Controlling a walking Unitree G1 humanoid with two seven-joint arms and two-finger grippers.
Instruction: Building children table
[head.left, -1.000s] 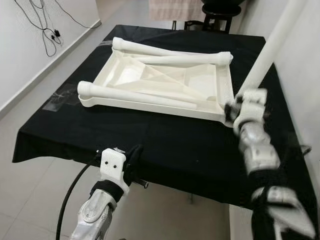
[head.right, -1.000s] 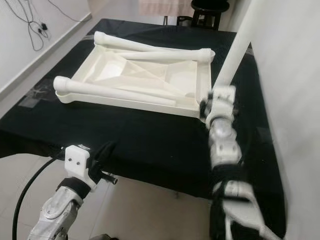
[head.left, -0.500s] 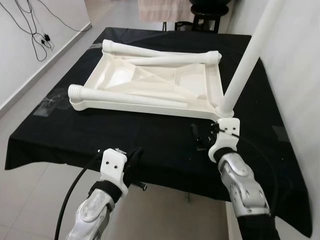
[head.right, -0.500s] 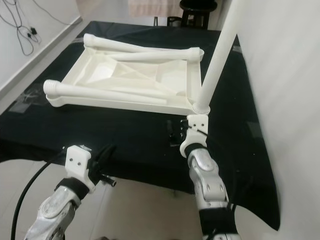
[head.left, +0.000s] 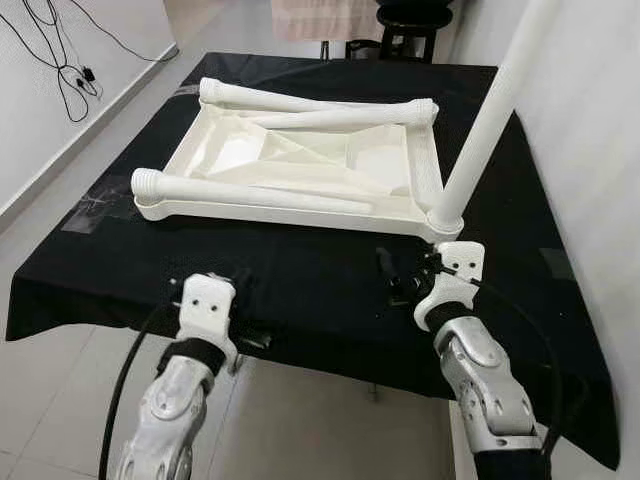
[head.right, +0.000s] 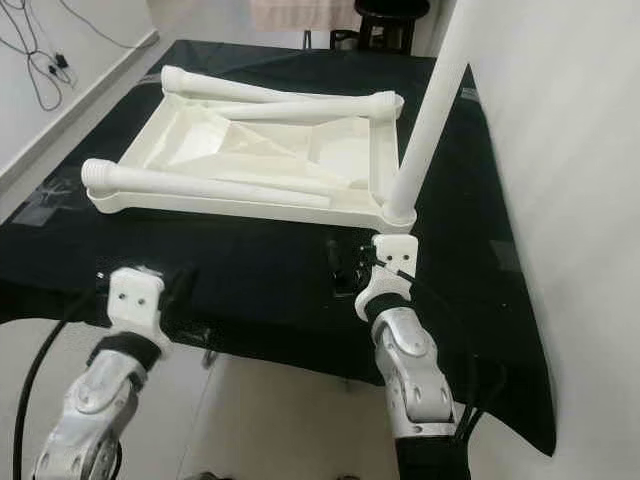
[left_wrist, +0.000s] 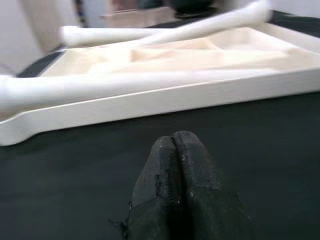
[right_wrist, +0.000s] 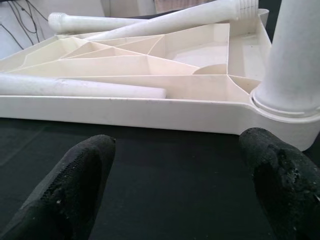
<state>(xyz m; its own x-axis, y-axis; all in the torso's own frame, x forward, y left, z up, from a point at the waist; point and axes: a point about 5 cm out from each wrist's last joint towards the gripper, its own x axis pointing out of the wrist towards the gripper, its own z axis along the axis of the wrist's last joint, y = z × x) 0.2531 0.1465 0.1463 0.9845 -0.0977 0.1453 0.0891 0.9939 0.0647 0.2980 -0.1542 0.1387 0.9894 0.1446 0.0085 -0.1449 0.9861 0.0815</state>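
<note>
The right end effector (head.left: 408, 276) is being held wide open, empty, just before the upright leg (head.left: 487, 118); the left end effector (left_wrist: 173, 150) is being kept closed, empty.

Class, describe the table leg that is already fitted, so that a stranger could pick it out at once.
On the black-covered table lies an upturned white tabletop. At its near right corner one white leg stands upright in its socket; the other legs lie flat across the tabletop.

Upturned white tabletop (head.left: 300, 170), one leg (head.left: 487, 125) upright
</note>
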